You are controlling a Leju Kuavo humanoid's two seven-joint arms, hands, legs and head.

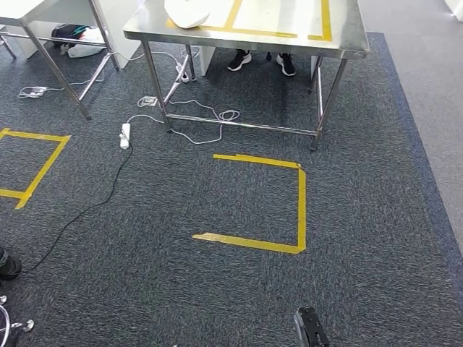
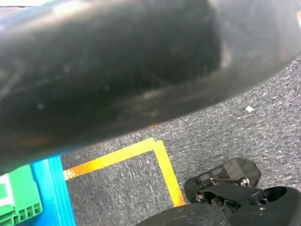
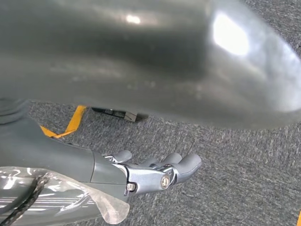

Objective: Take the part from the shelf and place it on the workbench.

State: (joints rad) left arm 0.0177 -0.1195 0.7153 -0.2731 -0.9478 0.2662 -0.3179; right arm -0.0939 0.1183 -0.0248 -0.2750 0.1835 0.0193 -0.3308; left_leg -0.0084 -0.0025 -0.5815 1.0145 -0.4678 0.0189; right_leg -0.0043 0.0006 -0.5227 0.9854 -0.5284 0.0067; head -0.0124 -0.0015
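Grey carpet (image 1: 349,289) spreads before the steel surface (image 1: 349,45), where a white part (image 1: 185,13) sits cropped; right robot hand (image 3: 156,170) extended, empty; left one's state unreadable.

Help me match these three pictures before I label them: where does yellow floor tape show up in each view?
Head view: yellow floor tape forms a three-sided box, mid-picture, in front of the steel table.
Left wrist view: a taped corner, lower middle.
Right wrist view: a short strip at mid-left, beyond the right hand.
Shared landmark: the dark grey carpet. I cannot tell whether it is the same tape box.
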